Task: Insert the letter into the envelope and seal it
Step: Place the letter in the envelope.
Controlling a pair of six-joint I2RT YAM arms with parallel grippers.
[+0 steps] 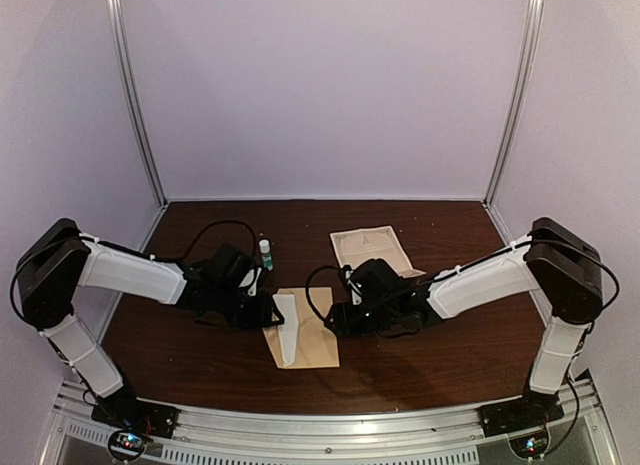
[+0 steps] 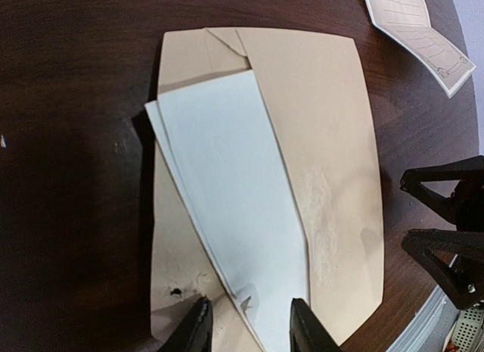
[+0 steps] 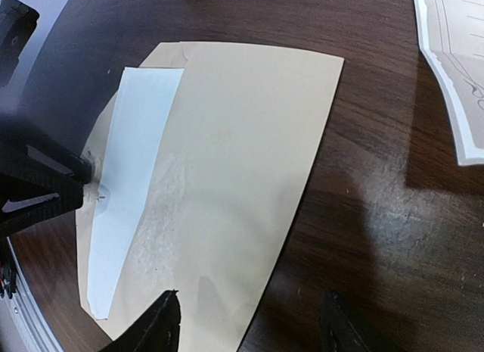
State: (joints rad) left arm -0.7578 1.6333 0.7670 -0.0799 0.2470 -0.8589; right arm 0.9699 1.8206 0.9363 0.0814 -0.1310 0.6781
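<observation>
The tan envelope (image 1: 312, 335) lies flat at the table's middle front. A white pointed panel (image 2: 234, 216) lies along its left half, its long edge tucked under the tan right part, which carries a pale smear (image 2: 321, 208). I cannot tell whether the panel is lining or a separate sheet. The letter (image 1: 372, 250), cream with a white border, lies apart at the back right, also in the wrist views (image 2: 420, 34) (image 3: 454, 64). My left gripper (image 2: 251, 329) is open, its fingers astride the panel's narrow end. My right gripper (image 3: 249, 322) is open, straddling the envelope's (image 3: 242, 163) right edge.
A small bottle with a white cap and a green label (image 1: 265, 253) stands behind the left arm. The dark wooden table (image 1: 450, 365) is walled by pale panels on three sides. The two grippers face each other across the envelope, close together.
</observation>
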